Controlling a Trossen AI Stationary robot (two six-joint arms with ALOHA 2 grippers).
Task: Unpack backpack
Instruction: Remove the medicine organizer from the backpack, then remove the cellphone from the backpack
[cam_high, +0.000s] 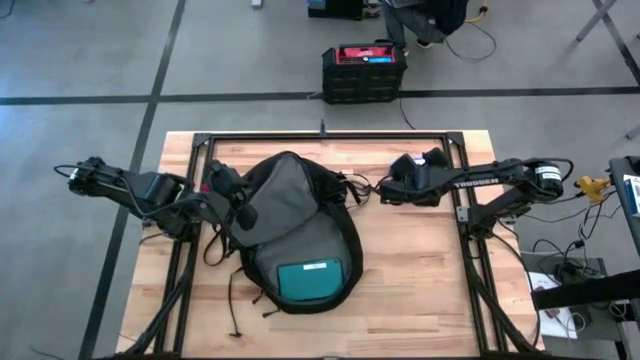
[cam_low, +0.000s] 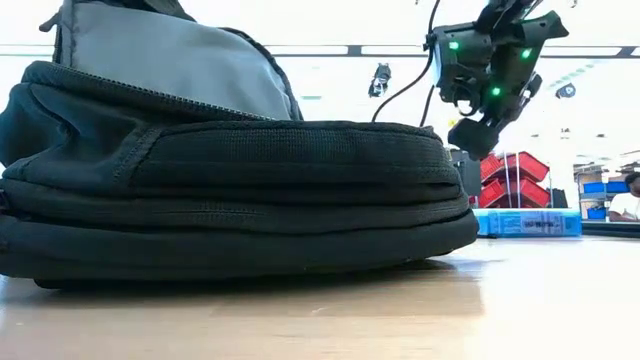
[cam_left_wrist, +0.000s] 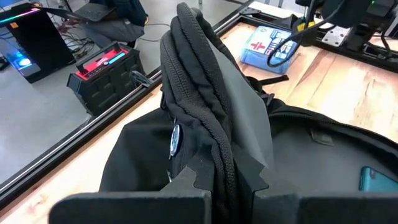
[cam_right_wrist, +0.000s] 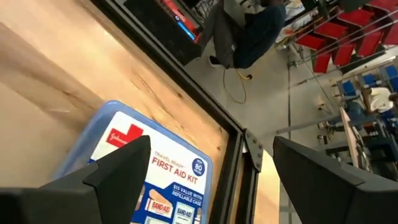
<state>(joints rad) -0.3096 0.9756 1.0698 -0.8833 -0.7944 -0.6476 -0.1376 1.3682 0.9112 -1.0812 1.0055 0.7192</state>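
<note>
There is one backpack (cam_high: 295, 235) and it lies flat near the middle of the wooden surface (cam_high: 420, 290), a bit toward the left arm; it is big and black, with grey cloth inside; its top flap is pulled up and open, so you can look in; inside the backpack sits one flat teal thing (cam_high: 312, 280), near the end closest to the front edge of the surface; black straps (cam_high: 235, 300) hang out from under the bag onto the wood. There are two arms and two grippers; the left gripper (cam_high: 236, 205) is at the open edge of the bag, and its fingers are pressed together on the black zipper edge of the flap (cam_left_wrist: 214, 143), holding it up. The right gripper (cam_high: 400, 183) is near the far side of the surface, apart from the bag; its fingers stand wide apart and hold nothing; right under them lies one blue first aid kit (cam_right_wrist: 146, 171) with a red cross on it, flat on the wood by the black frame rail (cam_right_wrist: 233, 158). On the floor past the surface stands one black crate with a red top (cam_high: 363, 70); a person (cam_high: 425, 18) is near it.
</note>
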